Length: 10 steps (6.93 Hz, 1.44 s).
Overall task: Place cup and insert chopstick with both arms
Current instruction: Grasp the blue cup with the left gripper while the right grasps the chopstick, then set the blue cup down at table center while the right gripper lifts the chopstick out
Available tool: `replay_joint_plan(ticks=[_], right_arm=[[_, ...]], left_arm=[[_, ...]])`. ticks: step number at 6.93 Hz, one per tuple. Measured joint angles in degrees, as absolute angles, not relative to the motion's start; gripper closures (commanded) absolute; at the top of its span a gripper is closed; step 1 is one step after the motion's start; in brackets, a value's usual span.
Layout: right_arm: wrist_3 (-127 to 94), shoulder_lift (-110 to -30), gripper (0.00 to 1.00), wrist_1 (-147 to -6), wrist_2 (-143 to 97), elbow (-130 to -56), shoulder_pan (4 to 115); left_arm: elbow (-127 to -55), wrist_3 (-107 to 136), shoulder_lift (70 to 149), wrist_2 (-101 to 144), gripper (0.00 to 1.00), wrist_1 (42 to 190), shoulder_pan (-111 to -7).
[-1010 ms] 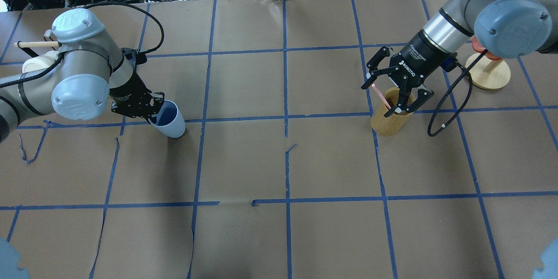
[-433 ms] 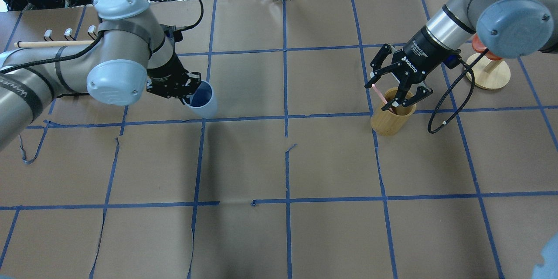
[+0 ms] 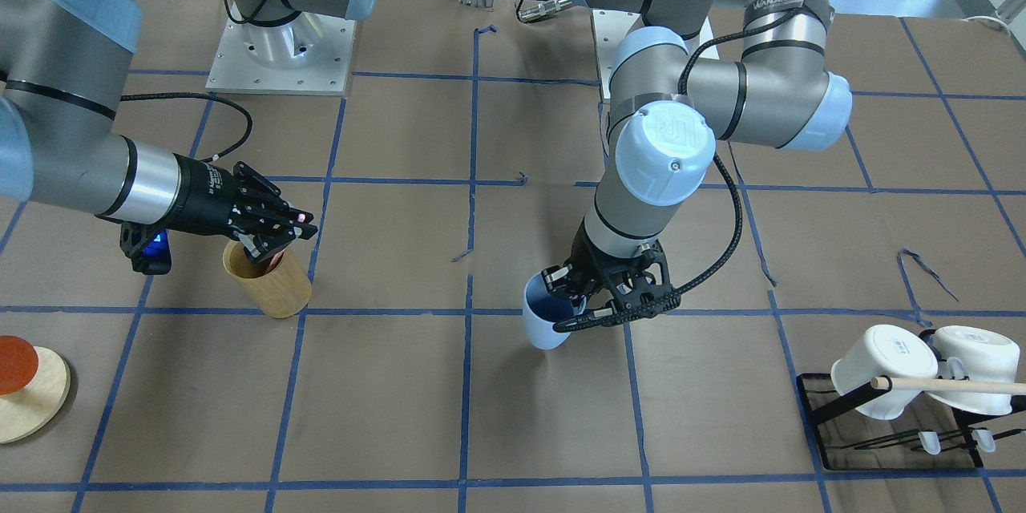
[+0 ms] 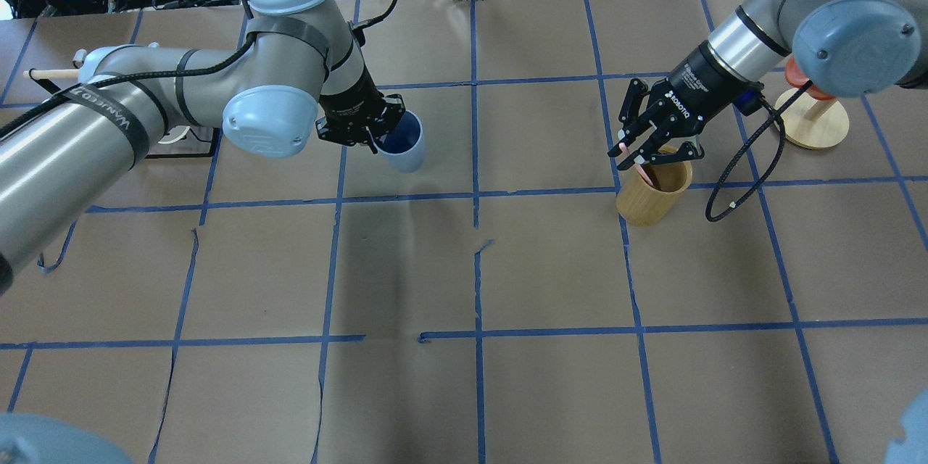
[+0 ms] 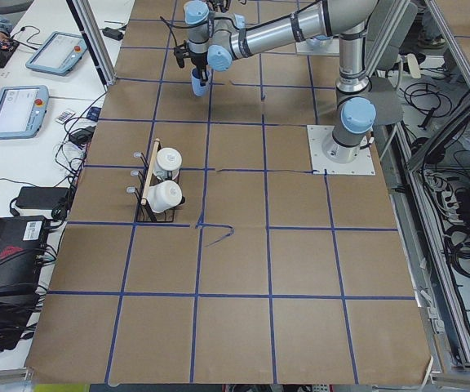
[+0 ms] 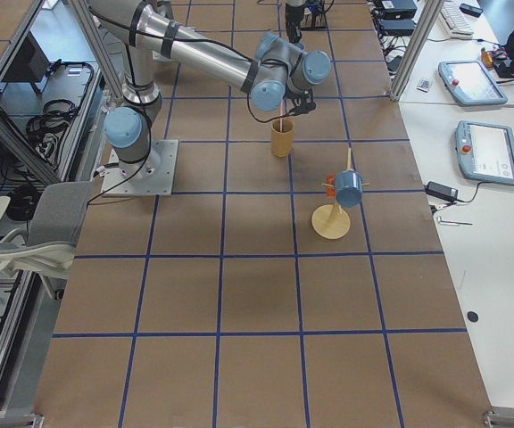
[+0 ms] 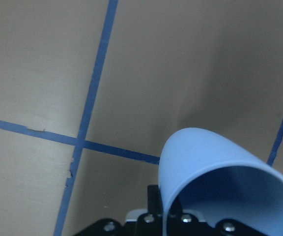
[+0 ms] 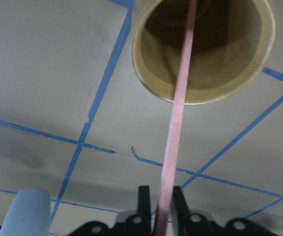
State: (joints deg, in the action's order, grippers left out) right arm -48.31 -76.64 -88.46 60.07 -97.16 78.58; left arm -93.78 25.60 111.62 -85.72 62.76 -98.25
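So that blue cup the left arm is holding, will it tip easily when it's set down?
Probably light: the left hand holds the blue cup by one side of its rim alone. It hangs tilted and looks narrower at the base than the mouth, so it may topple unless lowered upright.

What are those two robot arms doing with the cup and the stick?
Each arm is busy with one thing. The left gripper is pinching the rim of a blue cup and holding it tilted, just above the table near the middle. The right gripper is closing on a pink chopstick, whose far end is down inside the wooden holder. The cup is not set down yet.
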Motion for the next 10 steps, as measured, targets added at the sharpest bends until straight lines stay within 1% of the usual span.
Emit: replay_joint_plan(ticks=[3,4,6,7,8,10], right_arm=[[-49.38,-76.88,1.0,-88.12,59.55,-95.1,78.44],[-49.68,-77.13,1.0,-86.85,59.84,-93.47,78.25],[-49.98,-78.2,1.0,-81.65,59.83,-90.26,76.77],[-49.94,-79.28,1.0,-79.67,59.69,-88.43,76.33],[-49.81,-79.93,1.0,-78.8,59.37,-86.3,76.39],[-49.89,-80.37,1.0,-78.22,53.64,-82.61,77.03]], left_arm=[[-84.93,30.67,119.37,-85.32,1.0,62.47,-102.68],[-83.52,31.53,121.02,-85.34,1.0,62.47,-103.93],[-83.02,32.72,122.42,-85.38,1.0,62.45,-105.41],[-83.03,32.88,122.65,-85.31,0.6,62.44,-105.63],[-83.04,32.91,122.78,-85.25,0.01,62.47,-105.72],[-82.8,31.53,121.89,-83.95,0.0,63.21,-105.66]])
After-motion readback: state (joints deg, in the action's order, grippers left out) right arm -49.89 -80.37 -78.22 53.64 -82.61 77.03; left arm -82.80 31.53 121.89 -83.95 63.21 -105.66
